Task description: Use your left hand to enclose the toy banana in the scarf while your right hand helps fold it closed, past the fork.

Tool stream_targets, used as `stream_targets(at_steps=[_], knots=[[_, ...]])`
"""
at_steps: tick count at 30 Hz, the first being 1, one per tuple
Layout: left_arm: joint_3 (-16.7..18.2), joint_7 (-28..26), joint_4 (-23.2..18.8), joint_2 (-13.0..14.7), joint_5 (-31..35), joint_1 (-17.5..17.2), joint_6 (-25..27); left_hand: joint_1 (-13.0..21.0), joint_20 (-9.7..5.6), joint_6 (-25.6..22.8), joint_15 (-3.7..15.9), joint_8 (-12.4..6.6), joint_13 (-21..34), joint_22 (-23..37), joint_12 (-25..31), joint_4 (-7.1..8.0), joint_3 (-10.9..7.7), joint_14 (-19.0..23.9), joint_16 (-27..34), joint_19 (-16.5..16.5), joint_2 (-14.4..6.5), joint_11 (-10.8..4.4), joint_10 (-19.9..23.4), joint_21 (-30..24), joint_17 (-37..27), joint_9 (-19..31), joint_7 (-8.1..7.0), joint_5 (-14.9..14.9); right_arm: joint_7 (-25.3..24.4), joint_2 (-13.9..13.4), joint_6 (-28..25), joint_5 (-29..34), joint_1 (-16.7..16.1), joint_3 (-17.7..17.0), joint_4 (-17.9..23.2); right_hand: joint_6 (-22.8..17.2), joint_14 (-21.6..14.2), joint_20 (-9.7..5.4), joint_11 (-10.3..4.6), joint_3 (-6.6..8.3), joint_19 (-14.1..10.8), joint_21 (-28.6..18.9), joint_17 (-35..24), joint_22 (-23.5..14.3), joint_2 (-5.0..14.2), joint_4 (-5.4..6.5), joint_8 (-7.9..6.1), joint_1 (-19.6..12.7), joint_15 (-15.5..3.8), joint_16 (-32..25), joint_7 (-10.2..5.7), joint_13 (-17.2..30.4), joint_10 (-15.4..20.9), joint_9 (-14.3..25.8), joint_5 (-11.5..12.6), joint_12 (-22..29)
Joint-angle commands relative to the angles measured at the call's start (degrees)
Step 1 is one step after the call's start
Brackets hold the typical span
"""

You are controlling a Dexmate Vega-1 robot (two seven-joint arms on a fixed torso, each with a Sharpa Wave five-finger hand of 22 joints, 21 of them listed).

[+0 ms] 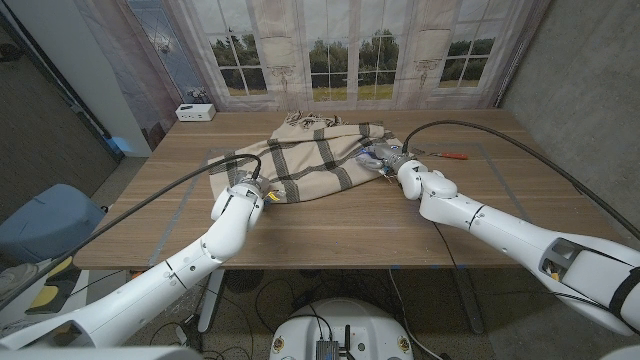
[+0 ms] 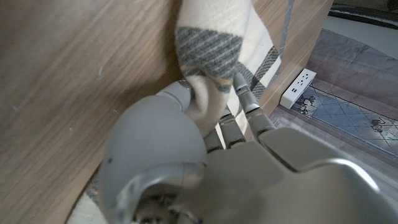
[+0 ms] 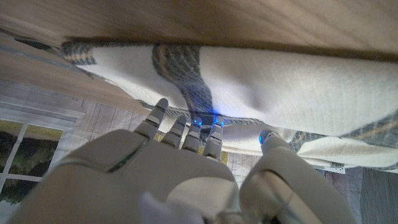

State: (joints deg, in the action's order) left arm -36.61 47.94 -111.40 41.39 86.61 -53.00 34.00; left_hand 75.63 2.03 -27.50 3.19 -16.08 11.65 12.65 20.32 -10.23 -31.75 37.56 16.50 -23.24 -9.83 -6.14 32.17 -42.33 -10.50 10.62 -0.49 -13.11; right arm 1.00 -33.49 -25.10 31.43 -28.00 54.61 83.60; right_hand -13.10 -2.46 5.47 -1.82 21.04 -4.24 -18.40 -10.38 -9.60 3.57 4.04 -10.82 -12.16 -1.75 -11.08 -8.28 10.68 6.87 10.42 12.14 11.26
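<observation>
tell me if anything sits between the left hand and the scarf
Nothing visible does. The left hand is closing on the scarf at its near corner, cloth between its fingers. The right hand is at the scarf's other edge.

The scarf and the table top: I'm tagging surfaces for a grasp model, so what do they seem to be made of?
The scarf looks like soft woven cloth, possibly wool or a blend: cream with grey plaid bands, matte, draping in folds, bunched where the left hand is closing on it. The table looks like wood or a wood-look laminate: brown grain lines, a smooth low sheen. The pictures cannot settle which.
</observation>
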Motion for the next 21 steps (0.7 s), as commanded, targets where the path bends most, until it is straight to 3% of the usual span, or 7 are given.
stream_targets(at_steps=[1,4,6,9,14,21], knots=[[-0.38,-12.62,4.08,2.16,-4.86,-0.63,1.47,2.31,-4.76,-17.59,10.37,-4.33,1.3,0.55,3.64,-0.17,-0.27,13.58,4.24,-4.75,1.85,-1.2,13.74,-7.14,-1.52,0.82,-2.3,0.39,3.7,0.29,0.4,1.52,2.45,2.3,-1.89,-0.83,-1.07,0.57,0.17,0.3,-0.64,0.41,0.06,-0.14,0.13,-0.71,-0.49,-0.78,-0.59,-0.33,0.36,0.12,0.76,0.12,-0.07,0.14],[-0.65,-14.97,3.84,3.54,-5.03,-0.5,1.6,6.47,-5.57,-27.07,10.36,-6.89,4.64,1.04,5.75,-0.32,3.28,19.71,9.76,-3.97,2.51,-0.64,19.78,-12.98,-6.84,1.49,-2.46,0.43,5.22,0.43,0.18,2.9,3.26,3.63,-2.39,-1.08,-0.99,0.57,0.13,0.77,-0.73,0.66,0.1,-0.13,0.6,-1.36,-0.53,-1.61,-0.65,-0.24,0.19,0.12,0.78,0.11,-0.02,0.11],[-0.97,-15.41,3.6,4.45,-4.64,-0.04,1.39,7.48,-5.63,-30.63,10.21,-8.22,5.78,1.14,6.06,-0.28,4.03,19.93,10.71,-3.43,2.69,-0.34,20.5,-14.63,-8.52,1.64,-2.86,0.25,6.07,0.61,0.49,3.29,3.64,4.21,-2.88,-1.16,-0.89,0.63,0.08,1.11,-0.78,0.86,0.13,-0.12,0.83,-1.92,-0.53,-2.26,-0.94,-0.16,0.16,0.12,0.78,0.11,-0.01,0.08],[-1.2,-16.42,3.03,6.06,-4.42,0.6,0.32,8.8,-5.28,-34.52,10.11,-9.72,7.77,1.49,6.41,0.0,5.36,19.59,12.19,-2.69,2.92,-0.03,21.1,-17.78,-11.69,1.77,-1.95,-0.16,7.61,0.85,1.03,4.66,4.45,5.65,-3.68,-1.2,-0.69,0.64,0.04,1.53,-0.73,1.16,0.15,-0.11,1.02,-2.7,-0.53,-3.15,-0.94,-0.04,0.05,0.12,0.68,0.11,-0.01,0.01],[-1.22,-19.22,1.51,9.65,-4.15,1.4,-3.22,9.18,-6.03,-36.24,10.09,-10.37,8.91,1.73,6.53,0.18,6.05,19.33,12.94,-2.24,2.93,0.21,21.15,-19.61,-13.5,1.76,-1.7,-0.33,9.35,1.33,1.99,6.04,5.2,7.11,-4.96,-0.38,-0.07,0.45,-0.33,2.68,-0.77,2.02,0.2,-0.12,1.48,-5.11,-0.15,-5.78,-1.46,0.23,-0.05,0.13,-0.16,0.12,-0.15,-0.29],[-0.31,-24.45,-1.0,15.63,-3.62,2.2,-10.25,9.54,-7.76,-36.47,10.15,-10.43,10.1,2.01,6.75,0.32,6.6,18.94,13.5,-1.78,2.85,-0.6,21.36,-21.56,-15.25,1.75,-1.83,-0.38,9.97,1.7,3.23,6.89,5.36,7.7,-6.2,0.48,0.34,0.34,-0.6,3.5,-0.75,2.75,0.23,-0.14,1.86,-6.98,0.1,-7.76,-1.6,0.32,0.19,0.15,-0.89,0.16,-0.39,-0.46]])
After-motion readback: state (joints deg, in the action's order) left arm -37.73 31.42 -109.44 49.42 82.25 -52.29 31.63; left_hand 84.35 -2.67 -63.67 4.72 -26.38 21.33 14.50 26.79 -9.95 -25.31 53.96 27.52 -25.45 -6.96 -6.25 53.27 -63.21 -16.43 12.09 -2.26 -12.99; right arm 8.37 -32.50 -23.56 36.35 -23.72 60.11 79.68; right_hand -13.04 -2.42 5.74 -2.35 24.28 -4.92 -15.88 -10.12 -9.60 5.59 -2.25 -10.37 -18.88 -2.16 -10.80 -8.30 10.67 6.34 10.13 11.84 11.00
